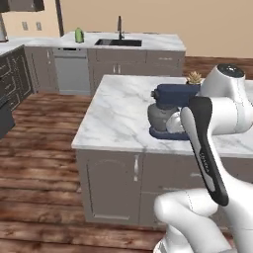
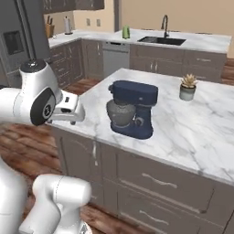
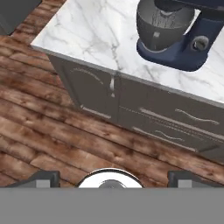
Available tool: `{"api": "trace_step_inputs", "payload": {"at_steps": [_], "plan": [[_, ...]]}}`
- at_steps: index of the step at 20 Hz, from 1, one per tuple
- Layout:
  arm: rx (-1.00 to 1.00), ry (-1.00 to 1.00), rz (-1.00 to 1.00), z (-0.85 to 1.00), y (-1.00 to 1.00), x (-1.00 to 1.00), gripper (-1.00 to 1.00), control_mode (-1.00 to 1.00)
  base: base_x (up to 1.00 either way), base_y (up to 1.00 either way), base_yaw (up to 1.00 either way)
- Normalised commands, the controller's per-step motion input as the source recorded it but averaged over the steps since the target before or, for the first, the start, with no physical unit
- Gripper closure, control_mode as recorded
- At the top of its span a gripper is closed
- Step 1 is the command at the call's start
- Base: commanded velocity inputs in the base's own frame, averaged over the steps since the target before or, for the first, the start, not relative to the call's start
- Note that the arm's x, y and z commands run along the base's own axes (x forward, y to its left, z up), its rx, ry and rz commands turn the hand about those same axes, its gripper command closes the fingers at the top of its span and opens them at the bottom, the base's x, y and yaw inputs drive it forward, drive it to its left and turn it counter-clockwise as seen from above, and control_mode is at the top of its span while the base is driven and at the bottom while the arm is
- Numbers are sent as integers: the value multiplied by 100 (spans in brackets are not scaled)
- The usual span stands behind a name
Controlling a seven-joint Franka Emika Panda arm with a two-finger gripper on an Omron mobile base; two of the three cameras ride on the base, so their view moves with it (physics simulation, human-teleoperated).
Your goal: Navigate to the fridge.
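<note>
A navy-blue stand mixer (image 2: 132, 109) is standing on the white marble top of the grey kitchen island (image 2: 192, 132), with its grey metal bowl (image 2: 120, 114) seated under the mixer head; what the bowl holds cannot be made out. A small grey pot (image 2: 187, 93) is sitting farther back on the same top, well apart from the mixer, and is holding a spiky tan succulent (image 2: 188, 81). On the far counter a dark recessed sink (image 2: 162, 40) is lying under a dark curved faucet (image 2: 164, 22), and a green bottle (image 2: 125, 32) is standing to its left. The tall grey fridge (image 2: 18, 43), with its dark dispenser panel, is showing at the upper left of the right base view, beyond the arm's shoulder and well apart from the island. The two-finger gripper (image 3: 111, 178) is pointing down at the wooden plank floor (image 3: 39, 131) in front of the island's cabinet doors, with the fingertips (image 3: 43, 178) spread wide and nothing between them.
</note>
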Motion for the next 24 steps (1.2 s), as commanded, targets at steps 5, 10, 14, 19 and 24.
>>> {"api": "trace_step_inputs", "payload": {"at_steps": [5, 10, 14, 19, 24], "plan": [[0, 0, 0, 0, 0, 0, -100, 100, -16, 100, 42], [0, 0, 0, 0, 0, 0, -100, 100, 20, 100, 14], [0, 0, 0, 0, 0, 0, -100, 100, 28, 68, 0], [0, 0, 0, 0, 0, 0, -100, 100, 47, 71, 2], [0, 0, 0, 0, 0, 0, -100, 100, 90, 64, 4]]}}
